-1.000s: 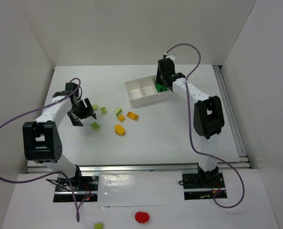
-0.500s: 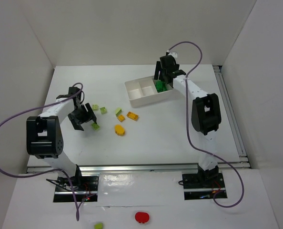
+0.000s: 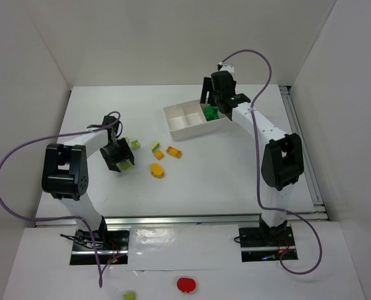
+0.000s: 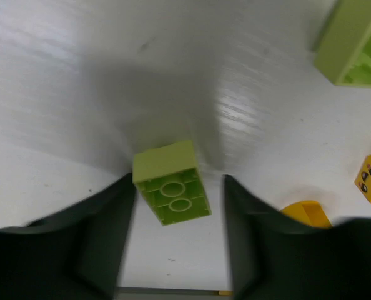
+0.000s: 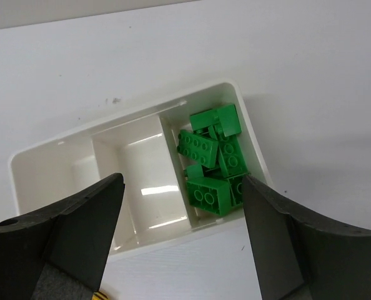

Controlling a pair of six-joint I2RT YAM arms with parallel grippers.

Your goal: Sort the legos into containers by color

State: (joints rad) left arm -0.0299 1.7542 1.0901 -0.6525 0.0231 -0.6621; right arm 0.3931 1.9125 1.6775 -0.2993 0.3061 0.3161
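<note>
Left gripper (image 3: 119, 156): left of centre in the top view, lowered to the tabletop (image 3: 235, 175).
Left jaws: spread, with one finger on each side of a lime brick (image 4: 171, 182). A strip of tabletop shows between the brick and the finger on the right of the left wrist view. At the other finger, contact cannot be told.
Lime brick position: on the tabletop, centre of the left wrist view, with a face bearing two round recesses toward the camera.
Right gripper (image 5: 182, 184): upper right of centre in the top view, above the white tray (image 5: 54, 156).
Right jaws: spread wide and empty, with the tray below the gap.
Tray layout: three compartments side by side, upper centre of the top view, set at a slant to the tabletop edges.
Green bricks (image 5: 210, 162): several, heaped in the end compartment at the right of the right wrist view, some tilted on others.
Loose pieces, top view: a second lime brick (image 3: 134, 144) just beside the left gripper. To its right lie a third lime brick (image 3: 155, 147) and an orange brick (image 3: 173, 151). A rounded orange-yellow piece (image 3: 156, 170) lies below these in the frame. All are on the tabletop, apart from the tray.
Front ledge, bottom edge of the top view: a red round object (image 3: 186, 285) and a further lime brick (image 3: 129, 295), below the arm bases.
</note>
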